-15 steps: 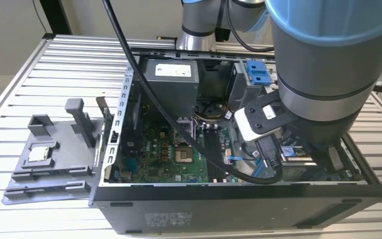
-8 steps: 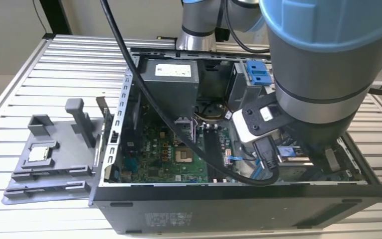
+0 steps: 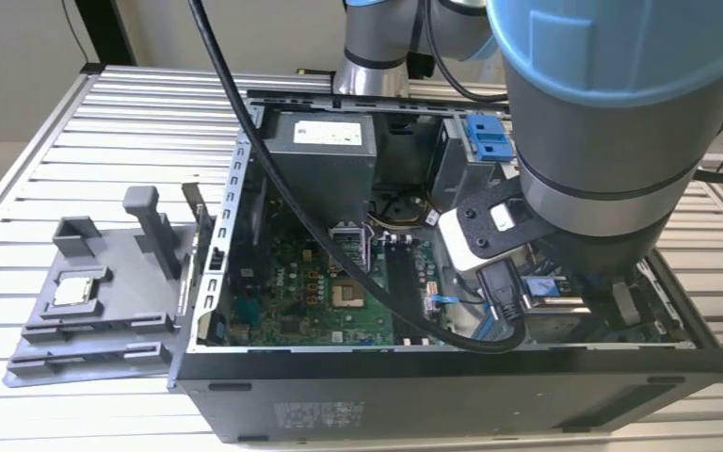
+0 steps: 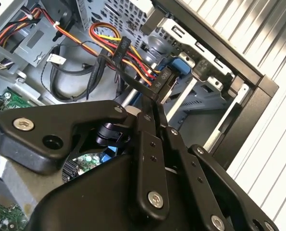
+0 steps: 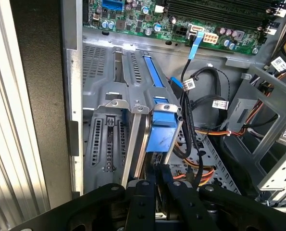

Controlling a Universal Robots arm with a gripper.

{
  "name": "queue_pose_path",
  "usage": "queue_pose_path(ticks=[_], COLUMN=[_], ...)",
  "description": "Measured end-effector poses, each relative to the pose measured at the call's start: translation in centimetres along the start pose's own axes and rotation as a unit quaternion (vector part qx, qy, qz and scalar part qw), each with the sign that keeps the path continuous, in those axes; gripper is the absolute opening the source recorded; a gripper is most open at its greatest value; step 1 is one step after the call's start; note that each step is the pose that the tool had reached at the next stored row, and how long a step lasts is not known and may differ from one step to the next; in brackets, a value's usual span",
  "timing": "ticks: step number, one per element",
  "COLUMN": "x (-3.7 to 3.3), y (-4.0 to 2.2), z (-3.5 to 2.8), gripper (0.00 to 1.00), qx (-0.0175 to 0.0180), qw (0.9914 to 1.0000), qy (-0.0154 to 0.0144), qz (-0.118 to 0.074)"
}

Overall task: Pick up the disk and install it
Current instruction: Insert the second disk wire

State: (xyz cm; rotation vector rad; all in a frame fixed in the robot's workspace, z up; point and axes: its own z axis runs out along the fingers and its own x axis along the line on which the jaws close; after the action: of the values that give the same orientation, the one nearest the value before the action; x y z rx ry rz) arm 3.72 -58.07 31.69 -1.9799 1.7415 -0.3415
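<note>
The disk stood on edge deep in the computer case, beside the metal bay. The hand was shut at its near end, probably so that its blue frame could meet the bay's rails.

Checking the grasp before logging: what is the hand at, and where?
The blue-framed silver flat hard drive, at its near end, with the fingers shut together.
</note>
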Motion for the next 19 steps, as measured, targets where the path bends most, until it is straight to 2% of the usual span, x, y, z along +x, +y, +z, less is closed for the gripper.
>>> queue_pose_path(ticks=[9, 15, 19], x=[-0.03, -0.2, -0.23], y=[0.04, 0.11, 0.14], z=[0.08, 0.26, 0.33], gripper=[0.0, 0.0, 0.0], qx=[0.0001, 0.0007, 0.0015], qw=[1.0, 0.99999, 0.99996], qy=[-0.0005, -0.0031, -0.0072], qz=[0.0, 0.002, 0.005])
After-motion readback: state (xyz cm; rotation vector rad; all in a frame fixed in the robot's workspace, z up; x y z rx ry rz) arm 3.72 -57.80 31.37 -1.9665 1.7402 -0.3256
